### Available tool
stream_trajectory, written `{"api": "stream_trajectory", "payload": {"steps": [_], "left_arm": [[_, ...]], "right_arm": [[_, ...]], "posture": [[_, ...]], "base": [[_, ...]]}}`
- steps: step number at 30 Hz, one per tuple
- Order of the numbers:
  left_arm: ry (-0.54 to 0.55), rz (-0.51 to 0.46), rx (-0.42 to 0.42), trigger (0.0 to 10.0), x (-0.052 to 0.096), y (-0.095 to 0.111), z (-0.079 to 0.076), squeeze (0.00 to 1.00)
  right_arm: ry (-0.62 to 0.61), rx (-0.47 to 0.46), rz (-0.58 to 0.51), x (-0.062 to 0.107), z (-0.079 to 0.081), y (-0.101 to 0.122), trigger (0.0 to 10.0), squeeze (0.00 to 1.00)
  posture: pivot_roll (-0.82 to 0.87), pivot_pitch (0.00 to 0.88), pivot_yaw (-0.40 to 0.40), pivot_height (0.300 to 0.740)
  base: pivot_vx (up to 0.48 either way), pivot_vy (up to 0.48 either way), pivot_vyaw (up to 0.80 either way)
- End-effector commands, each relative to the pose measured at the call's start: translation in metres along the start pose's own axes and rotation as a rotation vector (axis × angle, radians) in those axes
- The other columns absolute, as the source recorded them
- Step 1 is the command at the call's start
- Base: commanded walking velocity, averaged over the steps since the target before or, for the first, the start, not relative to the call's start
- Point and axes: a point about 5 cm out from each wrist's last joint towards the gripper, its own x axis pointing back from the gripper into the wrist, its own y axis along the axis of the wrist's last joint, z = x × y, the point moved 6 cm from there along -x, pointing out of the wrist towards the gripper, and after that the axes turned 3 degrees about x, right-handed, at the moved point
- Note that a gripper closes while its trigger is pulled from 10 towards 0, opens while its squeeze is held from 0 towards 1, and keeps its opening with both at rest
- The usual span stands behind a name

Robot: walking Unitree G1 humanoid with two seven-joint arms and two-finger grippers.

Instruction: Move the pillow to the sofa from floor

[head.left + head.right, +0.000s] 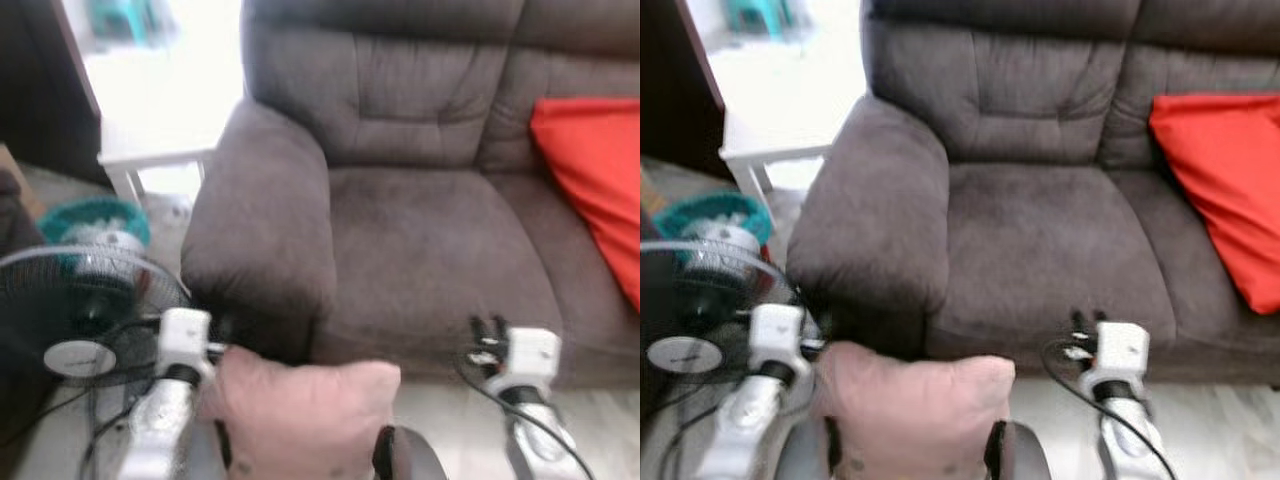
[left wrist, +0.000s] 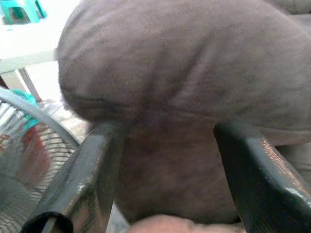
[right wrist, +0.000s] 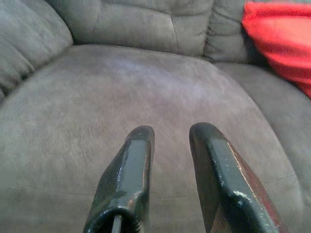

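A pale pink pillow (image 1: 305,410) sits low in front of the brown sofa's base, between my two arms and close to the left one. My left gripper (image 1: 220,340) is by the pillow's upper left corner, facing the sofa armrest (image 2: 170,63). Its fingers (image 2: 92,179) stand wide apart and open, with a sliver of the pillow (image 2: 170,225) just under them. My right gripper (image 1: 488,326) hovers at the front edge of the sofa seat (image 3: 146,82), fingers a little apart, nothing between them.
A red cushion (image 1: 595,170) leans on the sofa's right side. A standing fan (image 1: 80,310) and its cables are close to my left arm. Behind it are a teal basket (image 1: 95,220) and a small white table (image 1: 155,150).
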Motion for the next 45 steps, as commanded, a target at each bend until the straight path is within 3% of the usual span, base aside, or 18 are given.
{"api": "stream_trajectory", "payload": {"steps": [1, 8, 18, 30, 31, 39, 45], "left_arm": [[-0.014, 0.033, 0.033, 10.0, 0.002, -0.007, -0.003, 0.00], [-0.003, 0.080, 0.064, 10.0, 0.002, -0.020, 0.000, 0.00], [0.088, 0.161, 0.174, 10.0, 0.003, -0.042, 0.015, 0.00], [0.092, 0.229, 0.173, 10.0, -0.010, -0.052, 0.024, 0.00], [0.089, 0.235, 0.156, 10.0, -0.012, -0.052, 0.025, 1.00], [0.059, 0.290, 0.158, 10.0, -0.016, -0.061, 0.022, 1.00], [0.096, 0.303, 0.165, 10.0, -0.019, -0.062, 0.027, 1.00]], "right_arm": [[0.004, -0.001, 0.012, 0.002, 0.001, -0.003, 10.0, 0.00], [0.012, -0.009, 0.000, -0.001, 0.004, 0.000, 10.0, 0.00], [0.010, 0.000, -0.016, -0.001, 0.001, 0.005, 10.0, 0.00], [0.033, 0.022, -0.049, -0.004, -0.001, 0.018, 10.0, 0.00], [0.035, 0.025, -0.053, -0.004, -0.002, 0.020, 10.0, 0.00], [0.052, 0.043, -0.055, -0.003, -0.005, 0.025, 10.0, 0.00], [0.058, 0.062, -0.063, -0.003, -0.012, 0.032, 10.0, 0.00]], "posture": [[0.13, 0.000, -0.116, 0.429], [0.13, 0.000, -0.119, 0.429], [0.11, 0.000, -0.120, 0.429], [0.09, 0.000, -0.143, 0.429], [0.09, 0.000, -0.144, 0.429], [0.07, 0.000, -0.167, 0.429], [0.06, 0.002, -0.191, 0.429]], "base": [[0.000, 0.000, 0.00], [0.000, 0.000, 0.00], [0.000, 0.000, 0.00], [0.000, 0.000, 0.00], [0.000, 0.000, 0.00], [0.000, 0.000, 0.00], [0.000, 0.000, 0.00]]}}
